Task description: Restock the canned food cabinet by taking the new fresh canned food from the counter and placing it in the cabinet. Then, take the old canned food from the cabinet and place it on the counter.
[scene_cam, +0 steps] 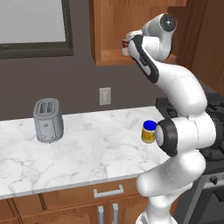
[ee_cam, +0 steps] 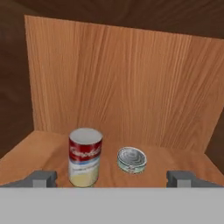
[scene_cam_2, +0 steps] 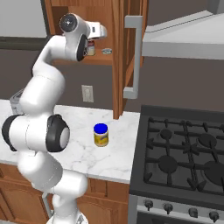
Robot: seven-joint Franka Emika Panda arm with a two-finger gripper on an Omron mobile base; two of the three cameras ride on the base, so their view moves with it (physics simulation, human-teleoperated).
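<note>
Gripper (ee_cam: 113, 178) at the cabinet (ee_cam: 131, 87) mouth, fingers (ee_cam: 43, 178) spread wide, holding and touching nothing. New fresh canned food (ee_cam: 85, 156) stands upright on the cabinet shelf, between the fingertips but clear of both. Old canned food (ee_cam: 131, 159) lies flat just beside it. Yellow jar (scene_cam: 149, 131) stands on the counter (scene_cam: 87, 148).
</note>
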